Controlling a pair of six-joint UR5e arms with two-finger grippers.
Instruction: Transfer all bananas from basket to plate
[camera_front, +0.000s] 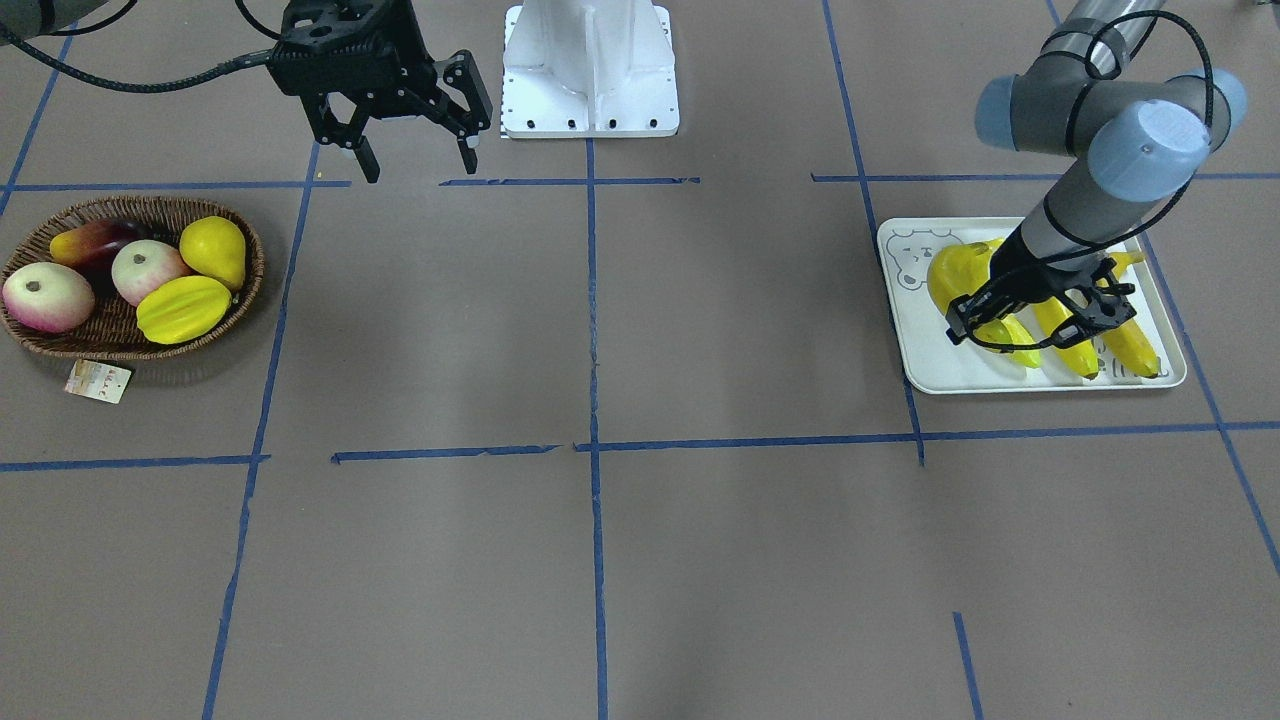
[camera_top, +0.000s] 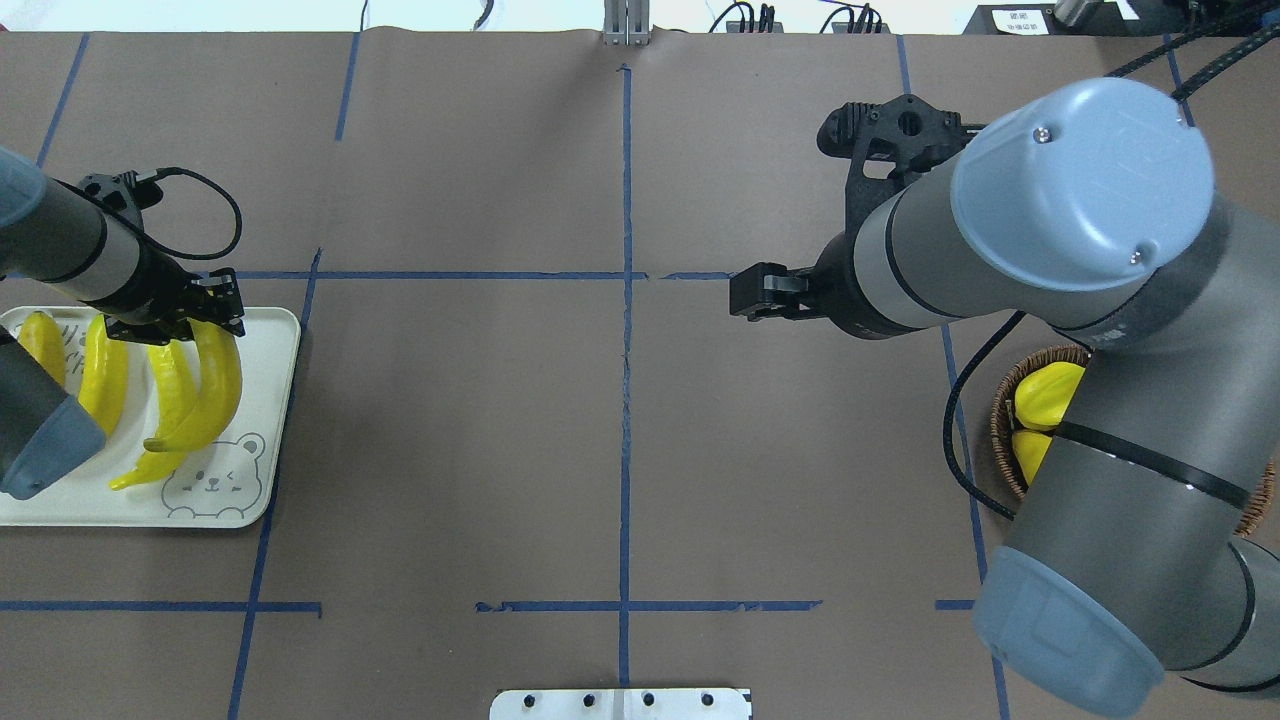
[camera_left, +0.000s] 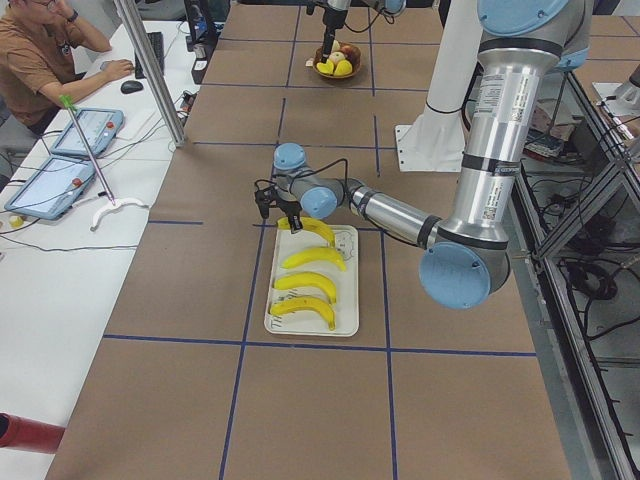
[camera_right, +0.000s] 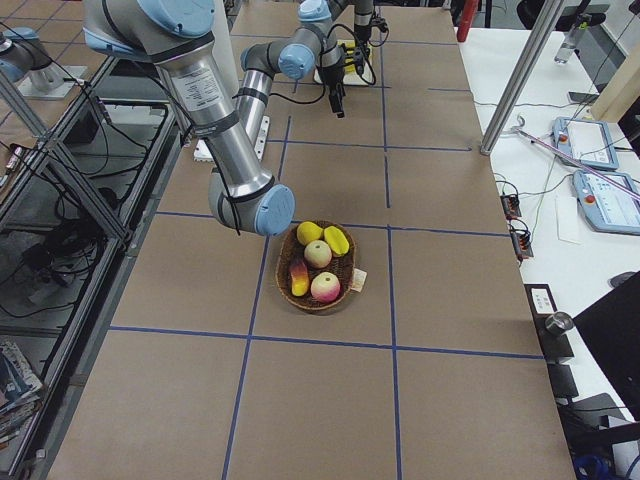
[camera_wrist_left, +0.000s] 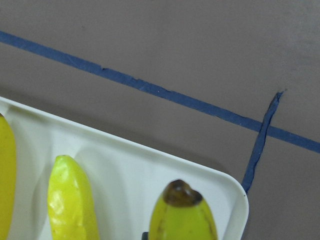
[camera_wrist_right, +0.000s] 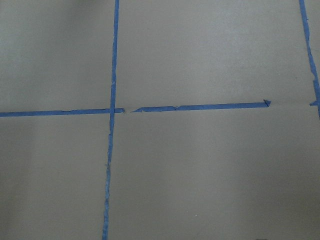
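Three bananas (camera_top: 105, 385) lie side by side on the pale plate (camera_top: 270, 340) with the bear print. My left gripper (camera_top: 205, 320) is low over the plate's far edge, shut on the end of a fourth banana (camera_top: 215, 390). That banana slants over its neighbour, tip towards the bear. Its dark tip (camera_wrist_left: 182, 192) shows in the left wrist view above the plate (camera_wrist_left: 130, 170). The wicker basket (camera_front: 250, 290) holds no bananas. My right gripper (camera_front: 420, 160) hangs open and empty, high beside the basket.
The basket holds a ridged starfruit (camera_front: 183, 310), a yellow pear-shaped fruit (camera_front: 214, 250), two pink-white round fruits and a dark red one. Its paper tag (camera_front: 98, 381) lies on the table. The white robot base (camera_front: 590, 70) stands at the table's edge. An operator (camera_left: 40, 60) sits at a side desk.
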